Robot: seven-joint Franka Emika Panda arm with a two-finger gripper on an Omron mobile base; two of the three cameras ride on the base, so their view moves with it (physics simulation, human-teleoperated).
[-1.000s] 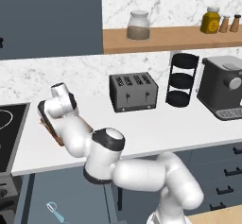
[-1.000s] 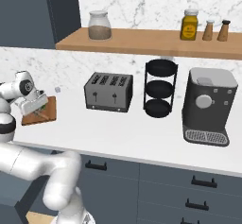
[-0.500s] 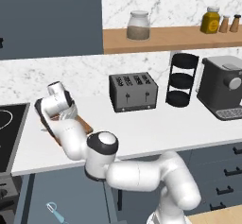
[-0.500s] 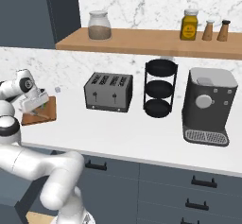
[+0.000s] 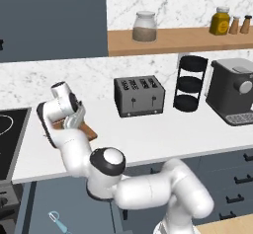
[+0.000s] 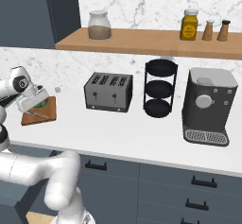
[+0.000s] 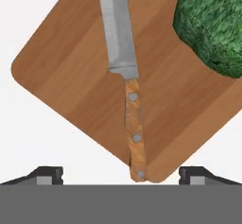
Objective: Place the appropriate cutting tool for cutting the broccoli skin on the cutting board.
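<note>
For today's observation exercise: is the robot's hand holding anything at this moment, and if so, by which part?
Nothing is held. The hand is open above the cutting board, and the knife lies flat on it, beside the broccoli.

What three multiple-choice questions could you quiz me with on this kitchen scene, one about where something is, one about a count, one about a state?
1. Where does the knife lie?
A. on the cutting board
B. on the toaster
C. on the shelf

2. How many rivets show on the knife's handle?
A. one
B. three
C. five

3. How is the tool set?
A. shut on the knife
B. shut on the broccoli
C. open, holding nothing

Answers:
1. A, the hand view shows it flat on the board beside the broccoli.
2. B, three grey dots run along the wood.
3. C, its tips stand wide apart either side of the handle end.
</note>
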